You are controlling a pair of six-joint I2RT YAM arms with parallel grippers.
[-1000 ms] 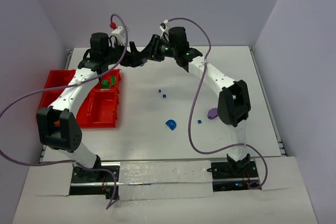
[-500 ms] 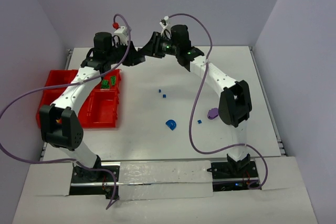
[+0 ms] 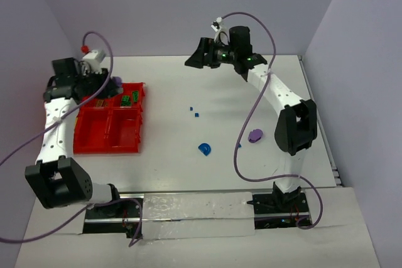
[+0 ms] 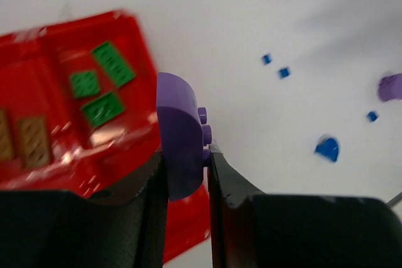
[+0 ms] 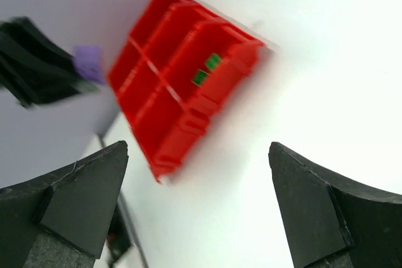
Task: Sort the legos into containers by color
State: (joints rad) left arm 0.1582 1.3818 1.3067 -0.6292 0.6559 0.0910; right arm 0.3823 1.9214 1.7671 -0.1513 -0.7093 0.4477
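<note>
My left gripper (image 4: 185,159) is shut on a purple lego (image 4: 179,133), a rounded studded piece, and holds it above the right edge of the red containers (image 4: 119,155). In the top view this gripper (image 3: 108,86) hangs over the back right compartment of the containers (image 3: 107,135), with the purple lego (image 3: 117,81) at its tip. Three green legos (image 4: 100,86) lie in that compartment. My right gripper (image 3: 192,61) stands open and empty above the back middle of the table, its fingers (image 5: 75,199) wide apart around the gripper's centre (image 5: 196,149).
On the white table lie a blue arch (image 3: 205,149), a second purple piece (image 3: 254,135) and three tiny blue bits (image 3: 191,109). Brownish plates (image 4: 31,139) lie in a neighbouring compartment. Walls close the table at the back and on both sides.
The two grippers met at the back middle; the left one shut on the purple lego, the right one opened and drew back right. The left arm swung left over the containers.
</note>
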